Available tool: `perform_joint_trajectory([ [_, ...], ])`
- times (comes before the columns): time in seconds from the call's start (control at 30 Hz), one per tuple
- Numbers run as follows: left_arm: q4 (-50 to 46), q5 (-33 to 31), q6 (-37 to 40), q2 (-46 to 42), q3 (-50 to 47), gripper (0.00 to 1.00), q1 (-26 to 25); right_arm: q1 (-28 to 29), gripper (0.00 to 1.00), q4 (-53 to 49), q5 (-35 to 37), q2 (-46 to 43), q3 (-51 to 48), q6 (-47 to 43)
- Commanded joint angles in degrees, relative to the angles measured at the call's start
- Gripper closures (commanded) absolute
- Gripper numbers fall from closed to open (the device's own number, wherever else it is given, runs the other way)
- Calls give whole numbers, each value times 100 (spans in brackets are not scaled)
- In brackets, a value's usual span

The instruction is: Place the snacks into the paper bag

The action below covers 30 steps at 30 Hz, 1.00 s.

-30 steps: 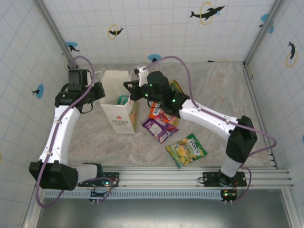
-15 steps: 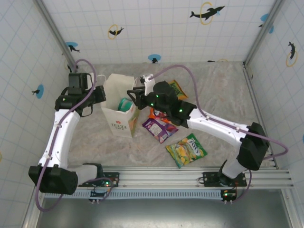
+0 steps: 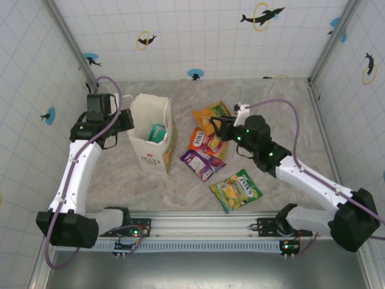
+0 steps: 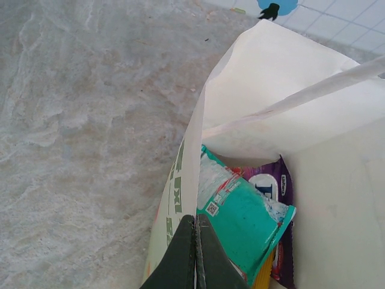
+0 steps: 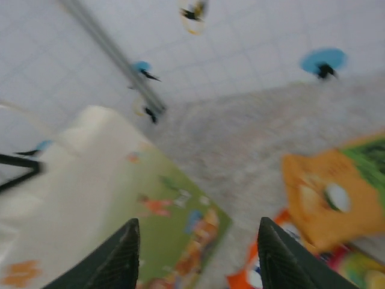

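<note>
Targeting the orange packet (image 3: 207, 115)
Right gripper (image 3: 219, 128), parted, sits just lower right of it; left gripper (image 4: 196, 218) clamps the paper bag (image 3: 148, 158).

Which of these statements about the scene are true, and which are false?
1. The cream-white paper bag stands upright on the table. True.
2. The teal glossy packet lies on the table beside the bag. False: it is inside the bag.
3. The left gripper is shut on the bag's rim. True.
4. The right gripper is shut on a packet. False: its jaws are open and hold nothing.
5. The green-yellow flat packet lies on the table, outside the bag. True.
</note>
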Motion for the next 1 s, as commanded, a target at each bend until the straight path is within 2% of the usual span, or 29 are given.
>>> perform_joint_trajectory([
  [0.0,144,4,6,-56,-91,100,-36,-457,41,575,-496,381,-326,799],
  [0.1,94,22,50,-21,-23,100,-34,-841,36,1009,-833,943,-323,1227],
  [0.27,135,45,25,-42,-53,100,-35,-1449,33,1793,-953,1978,-273,2149],
  [0.43,183,87,15,-20,-71,100,-34,-1804,32,2005,-1040,3000,154,2573],
  [0.67,233,208,6,-18,-86,100,-39,-2059,31,3019,-1076,3958,236,3178],
  [0.97,258,162,4,-35,-97,100,-35,-2095,33,3252,-975,4680,697,3488],
])
